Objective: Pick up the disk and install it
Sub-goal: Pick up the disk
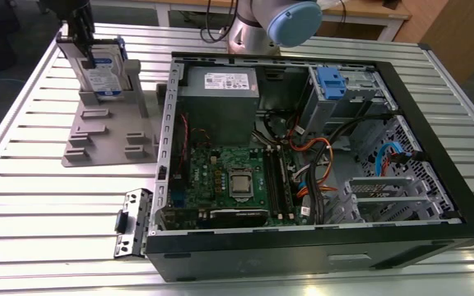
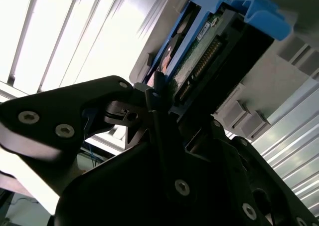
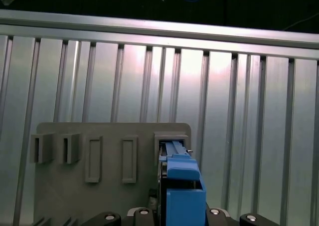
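The disk (image 1: 103, 73), a silver drive with a white-and-blue label in a bright blue carrier, stands on edge in the tall slot of a grey stand (image 1: 105, 139) at the exterior view's far left. My gripper (image 1: 91, 57) reaches down from above and is shut on the disk's upper part. In the second wrist view a black finger (image 2: 155, 94) presses against the carrier's side, beside the disk's connector edge (image 2: 199, 61). The first wrist view looks down along the blue carrier (image 3: 182, 186) into the stand's slot (image 3: 172, 138).
An open computer case (image 1: 434, 154) lies on the slatted metal table (image 1: 39, 203). It holds a grey power supply (image 1: 218, 92), a green motherboard (image 1: 237, 185), cables, and a drive bay with a blue latch (image 1: 329, 80). The arm's base (image 1: 270, 24) stands behind the case.
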Robot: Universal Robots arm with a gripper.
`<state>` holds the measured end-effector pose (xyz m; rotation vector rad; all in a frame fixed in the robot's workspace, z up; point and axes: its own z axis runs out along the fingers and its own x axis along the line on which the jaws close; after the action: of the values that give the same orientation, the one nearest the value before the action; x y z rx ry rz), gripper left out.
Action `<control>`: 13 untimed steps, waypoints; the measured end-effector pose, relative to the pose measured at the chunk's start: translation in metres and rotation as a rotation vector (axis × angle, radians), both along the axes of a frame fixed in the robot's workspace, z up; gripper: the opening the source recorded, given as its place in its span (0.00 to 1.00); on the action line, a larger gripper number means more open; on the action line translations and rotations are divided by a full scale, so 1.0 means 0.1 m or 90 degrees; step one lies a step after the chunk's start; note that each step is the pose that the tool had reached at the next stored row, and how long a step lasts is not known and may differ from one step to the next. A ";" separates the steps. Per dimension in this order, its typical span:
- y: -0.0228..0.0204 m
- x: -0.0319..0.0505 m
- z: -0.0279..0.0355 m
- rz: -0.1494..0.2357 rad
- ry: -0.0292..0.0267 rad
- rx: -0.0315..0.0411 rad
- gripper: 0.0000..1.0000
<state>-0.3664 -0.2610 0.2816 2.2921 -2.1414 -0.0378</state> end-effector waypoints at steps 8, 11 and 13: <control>0.000 0.000 0.070 0.000 0.0000 0.0015 0.36; 0.000 0.000 0.096 0.000 0.0001 0.0015 0.36; 0.000 0.000 0.114 0.000 0.0000 0.0015 0.36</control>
<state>-0.3664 -0.2610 0.2930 2.2933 -2.1425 -0.0404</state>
